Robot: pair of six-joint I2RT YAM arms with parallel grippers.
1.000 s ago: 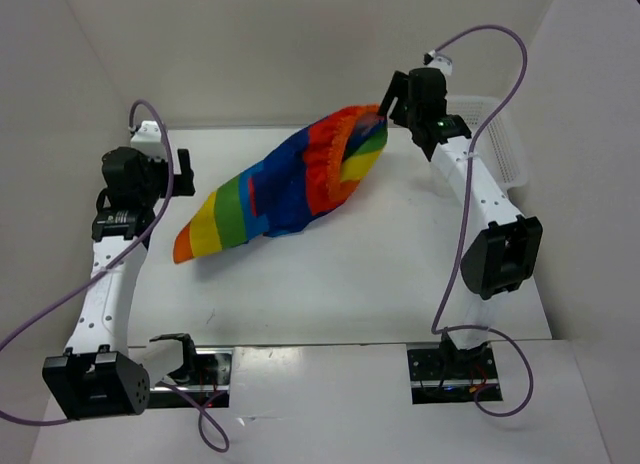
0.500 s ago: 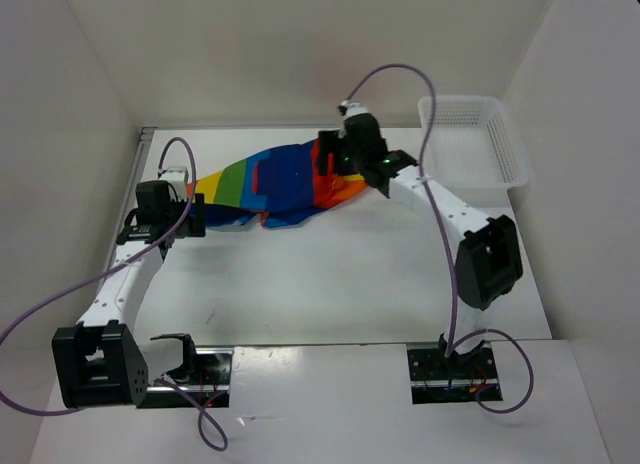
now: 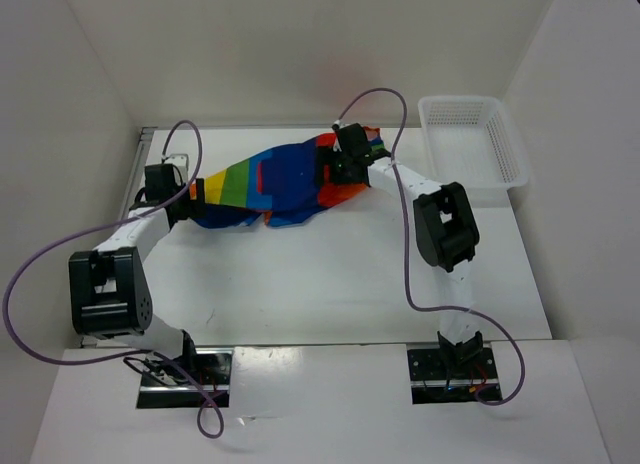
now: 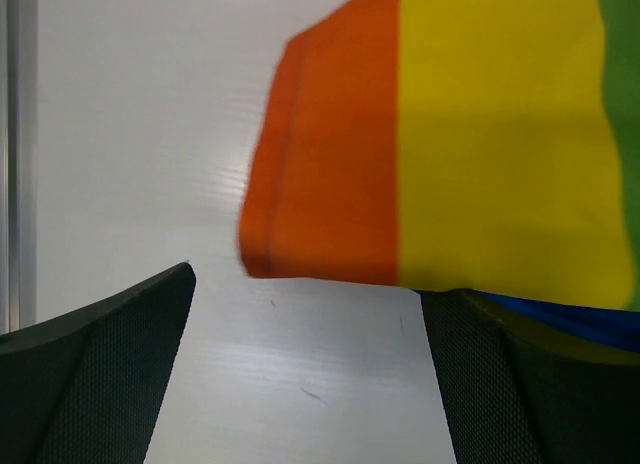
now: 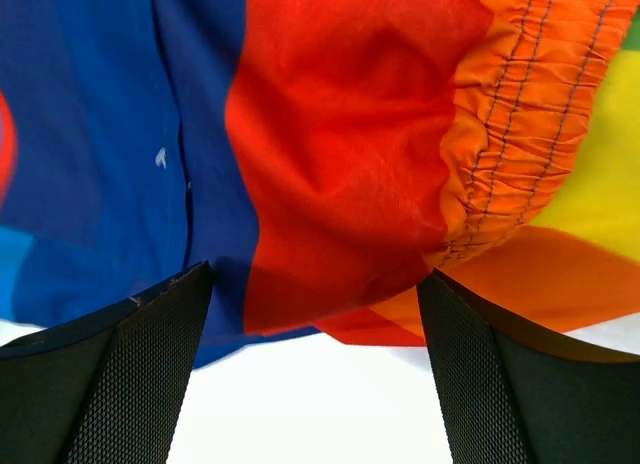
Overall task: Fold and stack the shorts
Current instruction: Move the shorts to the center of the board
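Lowered since a second ago, the shorts (image 3: 272,187) lie on the table (image 3: 330,274), long axis left to right: my left pincer (image 3: 188,194) spread empty at the hem (image 4: 270,214), my right pincer (image 3: 332,170) released over the waistband (image 5: 510,134).

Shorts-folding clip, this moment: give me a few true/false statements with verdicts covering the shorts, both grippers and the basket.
1. The shorts lie on the table, outside the white mesh basket. True.
2. The left gripper is shut on the orange hem. False: its jaws stand open, gripping nothing.
3. The right gripper is open at the end with the gathered orange waistband. True.
4. The basket stands at the table's far left. False: it stands at the far right.
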